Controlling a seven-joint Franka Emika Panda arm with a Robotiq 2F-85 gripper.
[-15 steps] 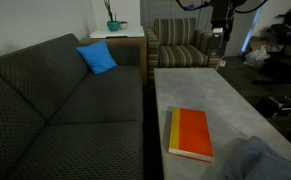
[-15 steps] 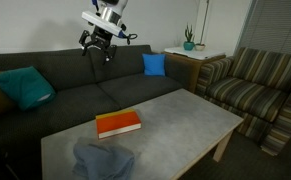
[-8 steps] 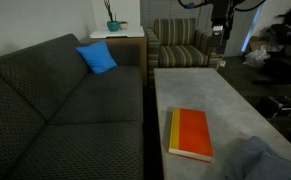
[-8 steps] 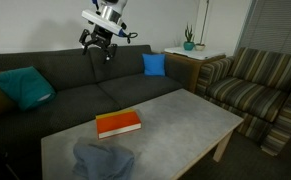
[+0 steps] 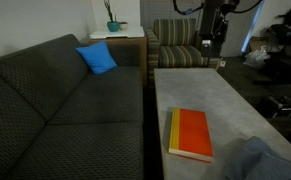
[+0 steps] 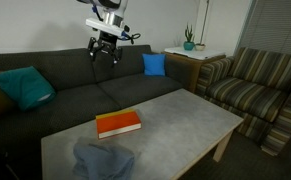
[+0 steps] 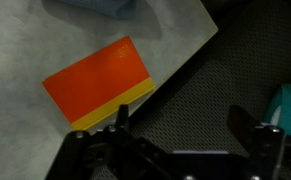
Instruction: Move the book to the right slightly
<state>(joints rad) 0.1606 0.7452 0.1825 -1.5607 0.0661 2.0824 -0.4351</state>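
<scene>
The book is flat, with an orange cover and a yellow spine, and lies on the grey coffee table. It also shows in the exterior view and in the wrist view. My gripper hangs high in the air over the table, well away from the book, and shows at the top of the exterior view. In the wrist view the gripper is open and empty, with sofa fabric between its fingers.
A grey cloth lies on the table near the book. On the dark sofa are a blue cushion and a teal cushion. A striped armchair and a side table with a plant stand beyond.
The gripper has shifted a little sideways above the table, towards the sofa. The book has not moved.
</scene>
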